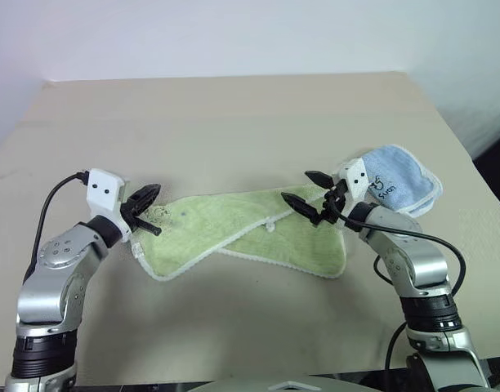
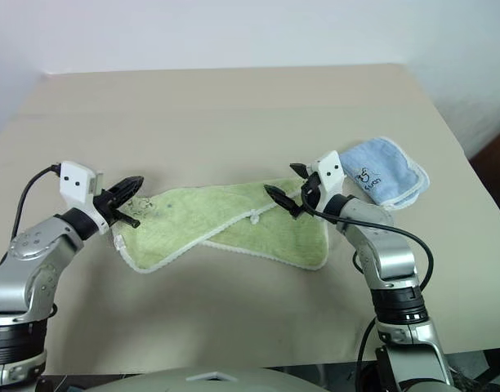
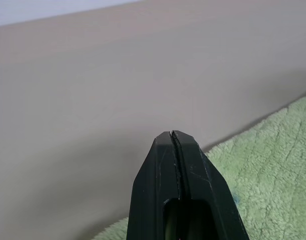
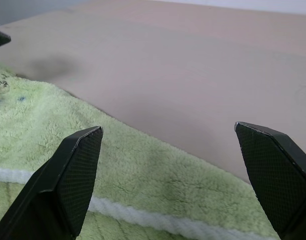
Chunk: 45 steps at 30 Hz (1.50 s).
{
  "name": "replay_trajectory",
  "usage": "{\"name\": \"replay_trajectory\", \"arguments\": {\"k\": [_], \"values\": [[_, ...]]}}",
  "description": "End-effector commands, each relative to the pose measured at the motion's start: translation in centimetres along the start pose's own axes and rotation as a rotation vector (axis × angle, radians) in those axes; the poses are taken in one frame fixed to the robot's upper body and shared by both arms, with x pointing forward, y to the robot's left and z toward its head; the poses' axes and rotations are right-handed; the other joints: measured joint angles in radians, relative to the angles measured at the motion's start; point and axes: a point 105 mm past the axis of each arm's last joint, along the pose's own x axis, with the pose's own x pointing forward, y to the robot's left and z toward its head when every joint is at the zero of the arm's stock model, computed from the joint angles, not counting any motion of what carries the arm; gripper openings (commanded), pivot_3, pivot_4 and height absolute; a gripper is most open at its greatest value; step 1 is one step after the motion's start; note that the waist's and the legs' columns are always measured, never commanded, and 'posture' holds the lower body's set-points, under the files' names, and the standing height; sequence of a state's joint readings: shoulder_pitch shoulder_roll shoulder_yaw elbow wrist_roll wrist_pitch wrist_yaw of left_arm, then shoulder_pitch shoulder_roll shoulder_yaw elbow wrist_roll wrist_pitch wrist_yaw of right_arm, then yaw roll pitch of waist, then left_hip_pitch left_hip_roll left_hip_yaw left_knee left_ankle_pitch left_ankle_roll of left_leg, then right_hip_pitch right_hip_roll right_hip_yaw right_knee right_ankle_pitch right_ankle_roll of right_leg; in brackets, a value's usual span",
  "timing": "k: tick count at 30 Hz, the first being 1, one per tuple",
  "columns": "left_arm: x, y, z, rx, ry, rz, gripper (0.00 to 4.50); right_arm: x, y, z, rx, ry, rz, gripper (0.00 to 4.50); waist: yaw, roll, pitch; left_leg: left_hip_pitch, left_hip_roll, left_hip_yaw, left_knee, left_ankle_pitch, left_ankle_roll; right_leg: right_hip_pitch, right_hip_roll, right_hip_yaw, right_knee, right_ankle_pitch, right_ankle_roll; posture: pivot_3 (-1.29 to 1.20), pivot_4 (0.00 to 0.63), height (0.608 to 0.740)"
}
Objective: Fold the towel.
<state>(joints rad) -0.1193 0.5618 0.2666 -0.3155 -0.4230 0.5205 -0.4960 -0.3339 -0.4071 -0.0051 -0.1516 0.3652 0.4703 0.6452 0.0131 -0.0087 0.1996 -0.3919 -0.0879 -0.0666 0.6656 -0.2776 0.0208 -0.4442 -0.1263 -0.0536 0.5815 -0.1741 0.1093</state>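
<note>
While one fold appears already made, the towel [image 1: 250, 233] is not yet a tidy packet: it lies near the middle of the table [image 1: 234, 122] as a long, skewed strip, the upper layer crossing the lower at an angle so that white edging shows along the diagonal and the layers do not line up.

At the left, the left gripper [image 1: 149, 196] hangs over the towel's left end with its jaws pressed together. The wrist view shows no cloth between them, so I judge it holds nothing.

At the centre, a small white loop tag [image 1: 270, 224] sits on the diagonal edge. Towards the right, the right gripper [image 1: 303, 189] stands just above the towel's right end with its jaws wide apart and empty.

Judged remaining: square the skewed layers, then fold the strip across its length at least once.

At the far right, a folded blue towel [image 1: 399, 178] lies close beside the green towel's right end, partly behind the right wrist. It could be nudged or caught if the right arm swings outward. Otherwise I see no obstruction on the table.
</note>
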Motion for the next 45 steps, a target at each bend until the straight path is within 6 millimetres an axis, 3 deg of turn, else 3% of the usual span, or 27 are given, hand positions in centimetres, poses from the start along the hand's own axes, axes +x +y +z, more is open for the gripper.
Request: {"name": "replay_trajectory", "arguments": {"k": [1,7,12,23,27,31,39,44,45], "values": [[0.0,-0.3,0.8,0.032,-0.02,-0.017,0.0,0.1,0.4,1.0,-0.034,-0.049,0.007,4.45,0.0,0.0,0.0,0.0,0.0,0.0,0.0,0.0,0.0,0.0,0.0,0.0,0.0,0.0,0.0,0.0,0.15,0.731],[-0.1,-0.5,0.9,0.042,-0.018,-0.027,0.0,0.1,0.8,0.8,-0.041,-0.046,0.016,4.45,0.0,0.0,0.0,0.0,0.0,0.0,0.0,0.0,0.0,0.0,0.0,0.0,0.0,0.0,0.0,0.0,0.15,0.731],[-0.4,-0.6,0.6,0.08,0.001,-0.045,0.0,-0.1,0.0,0.9,-0.067,-0.037,0.008,4.45,0.0,0.0,0.0,0.0,0.0,0.001,0.0,0.0,0.0,0.0,0.0,0.0,0.0,0.0,0.0,0.0,0.15,0.731],[-1.7,-0.6,0.4,0.286,0.106,-0.229,0.0,0.4,-1.1,0.6,-0.087,-0.028,-0.007,4.45,-0.001,0.0,0.0,0.001,0.001,0.002,0.0,0.0,0.0,0.0,0.001,0.002,0.0,0.0,-0.001,0.0,0.15,0.731],[-2.9,-0.8,0.0,0.344,0.185,-0.376,0.0,0.8,-0.9,0.8,-0.093,-0.041,-0.001,4.45,-0.001,0.001,0.0,0.001,0.001,0.003,0.0,0.0,0.0,-0.001,0.001,0.002,0.0,0.0,-0.001,0.0,0.15,0.731],[-5.2,-2.7,0.2,0.364,0.272,-0.67,0.0,0.8,-0.6,0.4,-0.09,-0.042,-0.002,4.45,-0.003,0.002,0.001,0.0,0.001,0.004,-0.001,0.0,0.0,-0.002,0.001,0.003,0.0,0.0,-0.001,0.0,0.15,0.731],[-8.3,-3.5,-0.1,0.423,0.456,-1.014,2.54,1.0,0.1,0.1,-0.065,-0.059,-0.008,4.5,-0.004,0.004,0.002,0.0,0.003,0.006,-0.001,0.0,0.0,-0.003,0.003,0.004,0.0,0.0,-0.002,0.0,0.15,0.731],[-8.8,-3.9,-1.2,0.549,0.532,-1.101,4.31,1.3,0.6,-0.3,-0.052,-0.058,-0.001,4.5,-0.004,0.004,0.002,0.0,0.004,0.007,-0.001,0.0,0.001,-0.003,0.004,0.006,0.0,0.001,-0.003,0.0,0.15,0.731],[-8.8,-3.9,-1.5,0.583,0.54,-1.108,4.48,1.3,0.7,-0.3,-0.05,-0.058,0.001,4.5,-0.004,0.004,0.002,0.0,0.004,0.007,-0.001,0.0,0.001,-0.003,0.004,0.006,0.0,0.001,-0.003,0.0,0.15,0.731]]}}
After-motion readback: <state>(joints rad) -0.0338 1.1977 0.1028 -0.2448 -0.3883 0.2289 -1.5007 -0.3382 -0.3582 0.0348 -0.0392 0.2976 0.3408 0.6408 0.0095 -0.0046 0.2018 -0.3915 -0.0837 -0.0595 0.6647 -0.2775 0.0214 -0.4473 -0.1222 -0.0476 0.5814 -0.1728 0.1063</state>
